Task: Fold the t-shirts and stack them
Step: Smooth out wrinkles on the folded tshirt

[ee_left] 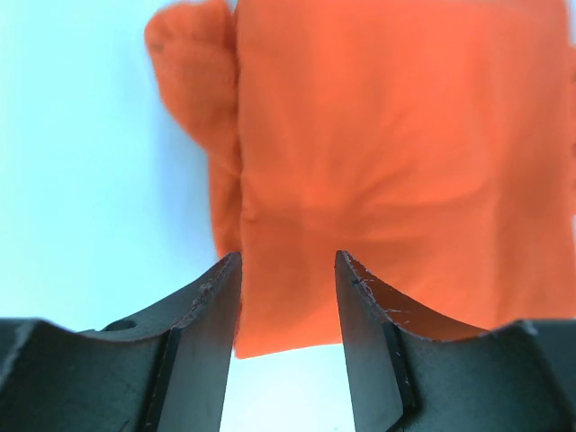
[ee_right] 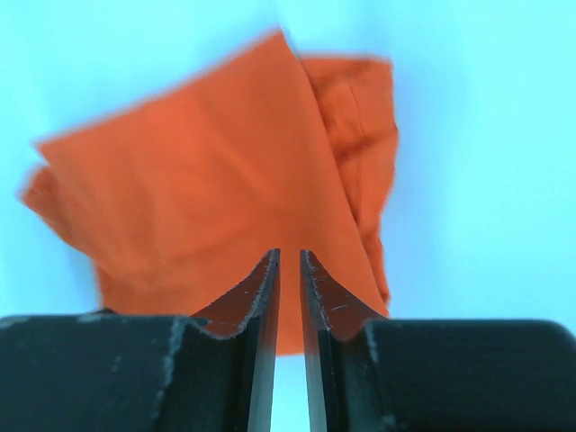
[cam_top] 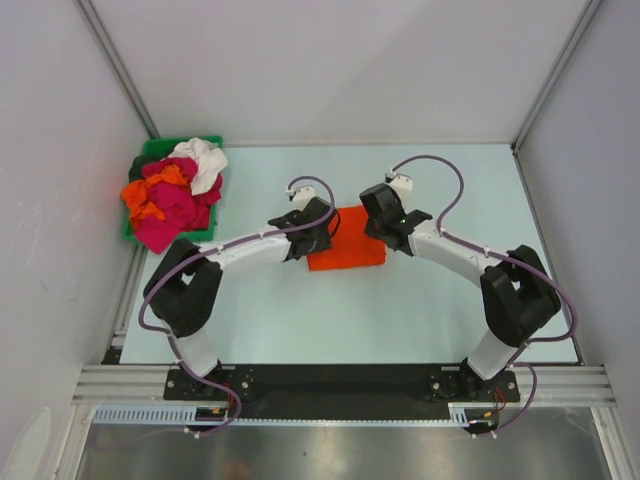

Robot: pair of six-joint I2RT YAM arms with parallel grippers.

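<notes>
A folded bright orange t-shirt (cam_top: 346, 250) lies flat on the pale table (cam_top: 300, 310) between my two grippers. My left gripper (cam_top: 318, 240) hangs over its left edge; in the left wrist view the gripper (ee_left: 288, 256) is open with nothing between the fingers, and the shirt (ee_left: 396, 153) lies below and ahead. My right gripper (cam_top: 380, 232) is over the shirt's right edge; in the right wrist view the gripper (ee_right: 290, 252) is shut to a thin slit and holds nothing, above the shirt (ee_right: 207, 198). More t-shirts, magenta (cam_top: 178, 205), white (cam_top: 205, 160) and orange (cam_top: 140, 197), are piled at the back left.
A green plastic bin (cam_top: 152, 150) holds the shirt pile at the table's back left corner. Grey walls and metal frame posts (cam_top: 120, 70) enclose the table on three sides. Purple cables (cam_top: 440, 165) loop above both wrists.
</notes>
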